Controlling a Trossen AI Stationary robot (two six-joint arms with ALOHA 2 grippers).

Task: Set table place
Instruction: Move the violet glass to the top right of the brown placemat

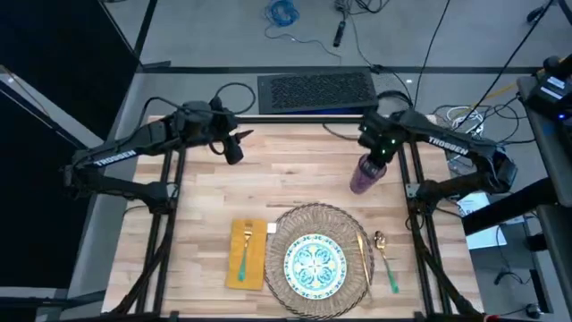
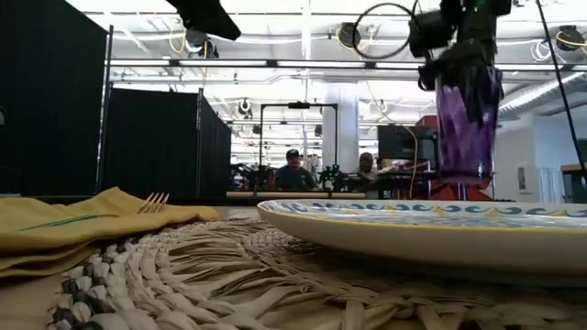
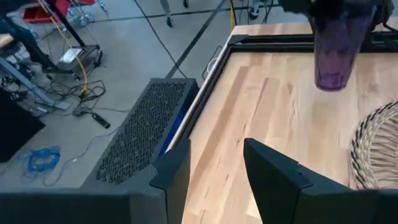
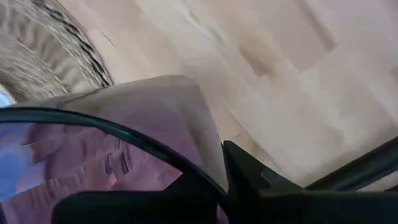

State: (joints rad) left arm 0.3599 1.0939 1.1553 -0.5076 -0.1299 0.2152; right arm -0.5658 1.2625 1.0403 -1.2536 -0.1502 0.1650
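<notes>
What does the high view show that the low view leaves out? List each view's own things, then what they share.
Only the high view: the spoon and knife beside the mat, the left gripper open over bare table, and a grille panel by the table's far edge.

Only the low view: people in the room behind.

Both: the purple cup held by the right gripper, plate, woven mat, yellow napkin and fork.

In my right gripper point(image 1: 372, 163) I hold the purple cup point(image 1: 365, 174), a clear, faceted plastic. Below it the table point(image 1: 295, 170) is pale matt wood. Near the cup lie the rough woven wicker placemat point(image 1: 356, 225), the glossy plate point(image 1: 315, 264) and the soft yellow cloth napkin point(image 1: 234, 266).
</notes>
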